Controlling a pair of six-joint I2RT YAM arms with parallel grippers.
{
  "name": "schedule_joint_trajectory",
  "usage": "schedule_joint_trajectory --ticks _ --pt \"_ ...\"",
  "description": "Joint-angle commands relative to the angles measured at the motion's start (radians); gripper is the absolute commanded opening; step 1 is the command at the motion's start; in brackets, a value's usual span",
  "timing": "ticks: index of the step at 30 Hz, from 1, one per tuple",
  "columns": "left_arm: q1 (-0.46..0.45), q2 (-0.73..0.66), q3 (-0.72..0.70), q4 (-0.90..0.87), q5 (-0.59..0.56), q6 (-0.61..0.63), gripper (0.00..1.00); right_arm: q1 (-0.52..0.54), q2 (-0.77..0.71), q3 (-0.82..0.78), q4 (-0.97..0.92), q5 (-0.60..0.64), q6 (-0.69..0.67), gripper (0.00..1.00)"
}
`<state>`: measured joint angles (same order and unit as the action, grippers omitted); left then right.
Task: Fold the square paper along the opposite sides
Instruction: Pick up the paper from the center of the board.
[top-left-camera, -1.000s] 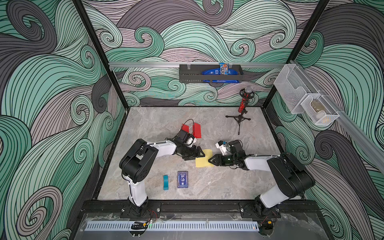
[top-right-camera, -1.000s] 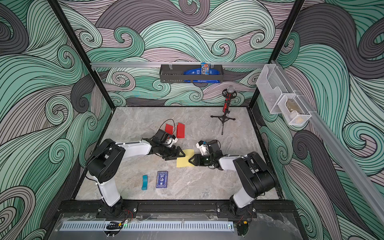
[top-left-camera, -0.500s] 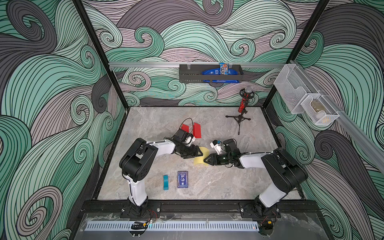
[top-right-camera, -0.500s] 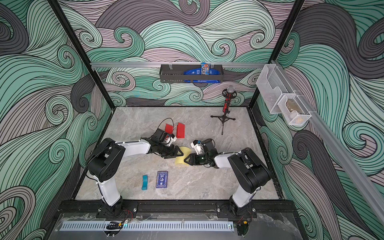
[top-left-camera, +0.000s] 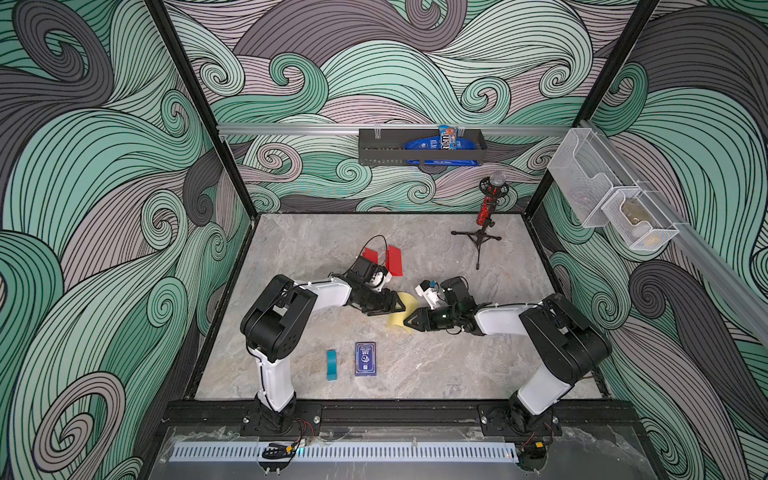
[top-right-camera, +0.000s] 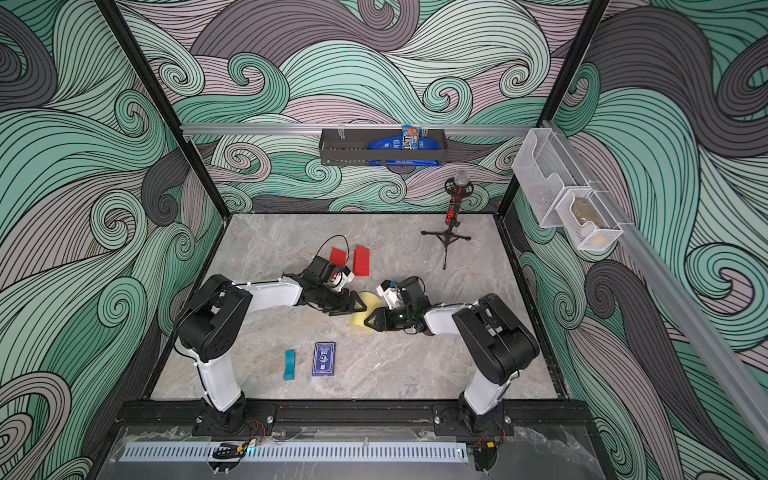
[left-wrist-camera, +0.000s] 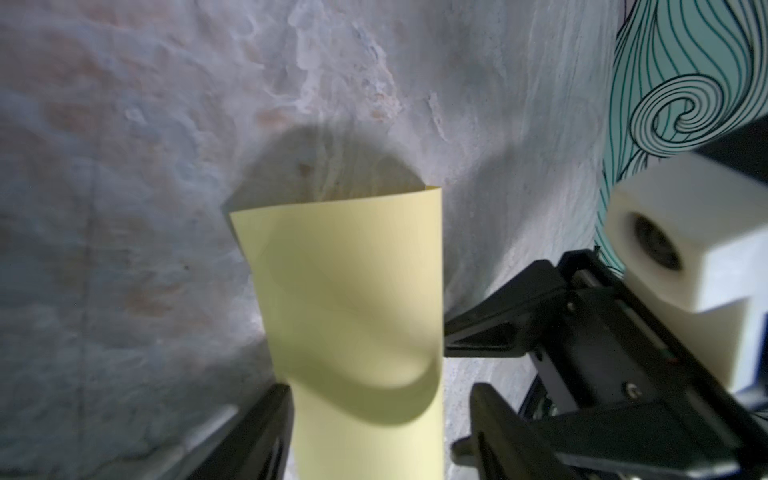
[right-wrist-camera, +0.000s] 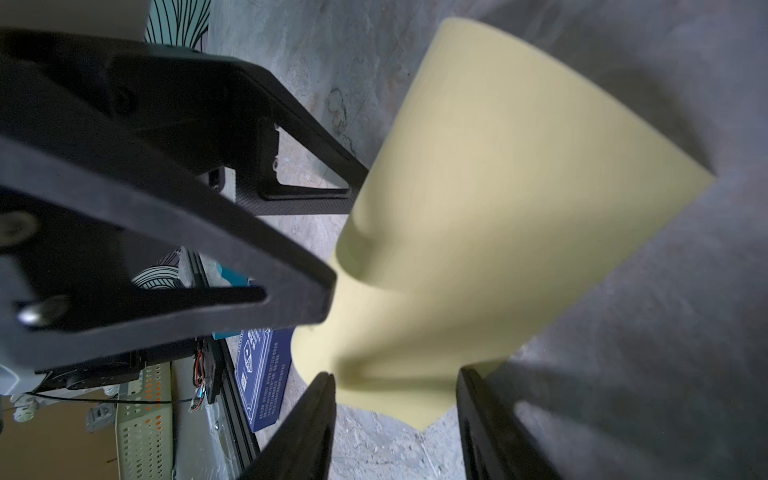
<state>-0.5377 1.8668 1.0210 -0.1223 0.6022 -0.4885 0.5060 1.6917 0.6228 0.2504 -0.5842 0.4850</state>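
Note:
The pale yellow square paper (top-left-camera: 405, 298) (top-right-camera: 370, 298) lies mid-table, bowed up into a curl between both grippers. My left gripper (top-left-camera: 400, 307) (top-right-camera: 362, 306) reaches it from the left and my right gripper (top-left-camera: 409, 322) (top-right-camera: 370, 322) from the right, their tips almost meeting. In the left wrist view the paper (left-wrist-camera: 353, 291) rises between the open jaws of the left gripper (left-wrist-camera: 380, 392); one finger (left-wrist-camera: 270, 432) touches its edge, the other stands apart. In the right wrist view the right gripper (right-wrist-camera: 395, 374) is open with a curled corner of the paper (right-wrist-camera: 498, 208) between its fingertips.
A blue card box (top-left-camera: 365, 358) and a teal piece (top-left-camera: 331, 364) lie near the front. Two red pieces (top-left-camera: 394, 260) sit behind the left wrist. A microphone on a tripod (top-left-camera: 482, 232) stands back right. A black wall basket (top-left-camera: 419, 151) and mesh bins (top-left-camera: 611, 199) hang above.
The right gripper has slid left into the paper. The sheet, flatter a second ago, now bows upward between the grippers. The left jaws have narrowed a little.

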Motion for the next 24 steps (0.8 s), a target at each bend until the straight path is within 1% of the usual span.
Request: schedule_joint_trajectory --ticks 1,3,5,12,16,19,24 --pt "0.01 0.026 -0.022 -0.102 -0.072 0.016 0.78 0.012 0.018 0.025 -0.009 0.005 -0.011 0.49" --pt "0.011 0.029 -0.023 -0.104 -0.075 0.018 0.78 0.012 0.018 0.03 -0.008 0.002 -0.012 0.49" --pt "0.012 0.039 -0.025 -0.105 -0.075 0.019 0.74 0.014 0.014 0.032 -0.01 0.001 -0.014 0.48" --pt "0.012 0.055 -0.033 -0.103 -0.09 0.021 0.44 0.013 -0.021 0.019 -0.01 0.005 -0.014 0.49" --pt "0.017 0.036 -0.021 -0.118 -0.096 0.022 0.33 -0.008 -0.063 0.023 -0.02 -0.001 -0.004 0.49" --pt "0.032 -0.01 -0.013 -0.113 -0.06 0.013 0.29 -0.043 -0.129 0.034 -0.034 -0.011 0.011 0.51" --pt "0.074 -0.122 -0.01 -0.054 0.088 -0.025 0.28 -0.106 -0.213 0.04 -0.036 -0.09 0.057 0.53"
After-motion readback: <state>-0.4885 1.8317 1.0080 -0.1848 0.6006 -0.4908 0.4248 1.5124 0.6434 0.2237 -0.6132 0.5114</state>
